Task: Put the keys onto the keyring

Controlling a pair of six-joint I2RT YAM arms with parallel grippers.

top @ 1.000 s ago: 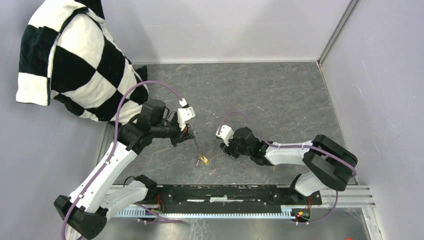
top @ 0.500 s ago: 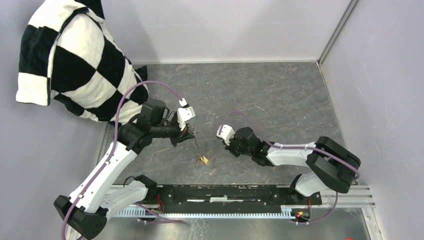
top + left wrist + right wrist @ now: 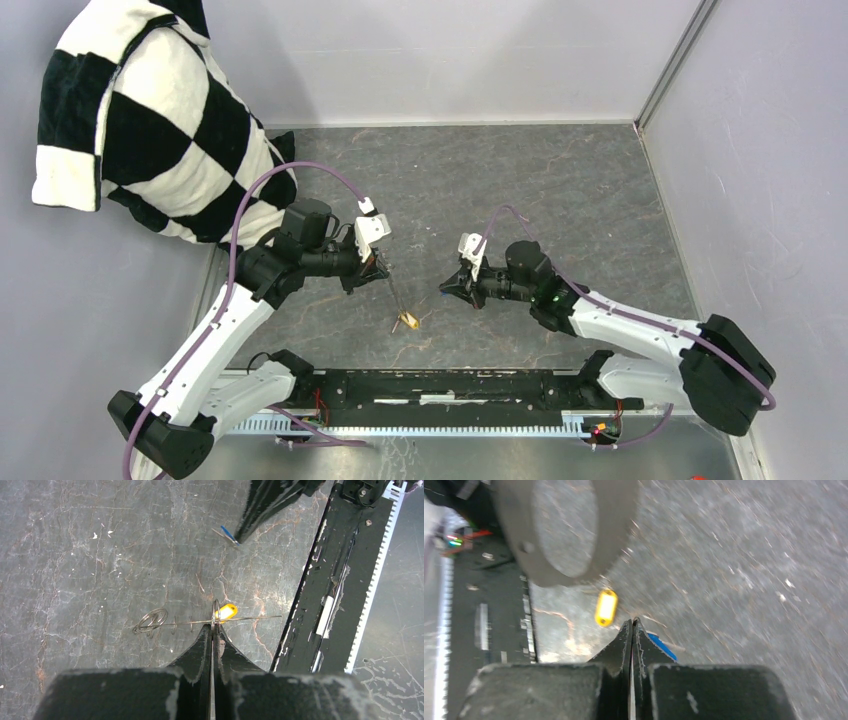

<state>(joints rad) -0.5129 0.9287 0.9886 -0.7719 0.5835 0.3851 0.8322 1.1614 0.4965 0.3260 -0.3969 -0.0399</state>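
Swung round and shut since earlier, the right gripper point(image 3: 632, 624) pinches the blue key point(image 3: 662, 647) at its very tip, left gripper point(image 3: 214, 630) clamping the keyring point(image 3: 255, 618); so shallow a hold may slip.

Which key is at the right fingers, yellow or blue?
The blue key, poking out at the right fingers; the yellow key sits apart, near the left fingers.

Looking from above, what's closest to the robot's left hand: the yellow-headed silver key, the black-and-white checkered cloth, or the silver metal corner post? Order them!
From the left hand:
1. Yellow-headed silver key: nearest, slightly right, toward the bases.
2. Black-and-white checkered cloth: far left.
3. Silver metal corner post: farthest, far right.
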